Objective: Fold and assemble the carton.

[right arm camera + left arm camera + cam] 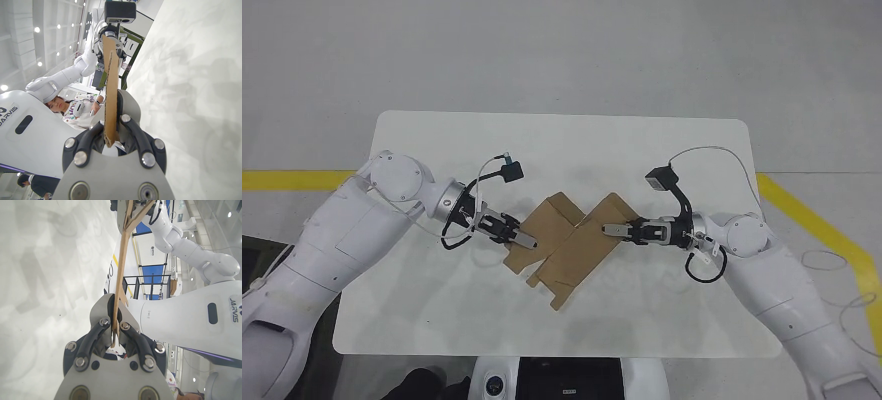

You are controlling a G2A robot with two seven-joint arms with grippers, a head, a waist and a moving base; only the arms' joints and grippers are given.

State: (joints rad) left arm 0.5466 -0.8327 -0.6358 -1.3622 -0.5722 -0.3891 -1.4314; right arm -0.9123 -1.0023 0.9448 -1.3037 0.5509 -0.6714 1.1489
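Observation:
A flat brown cardboard carton (567, 243) hangs over the middle of the white table (422, 140), held between both arms. My left gripper (529, 241) is shut on the carton's left edge; in the left wrist view the thin cardboard sheet (121, 262) runs edge-on out of my left gripper (115, 306). My right gripper (608, 229) is shut on the carton's right edge; in the right wrist view the cardboard (111, 85) passes between the pads of my right gripper (111, 106) and stretches to the other arm. Several flaps stick out along the carton's near side.
The table top around the carton is bare white. Yellow floor tape (282, 180) runs past the table on both sides. A cable (712, 152) loops above the right arm's wrist camera.

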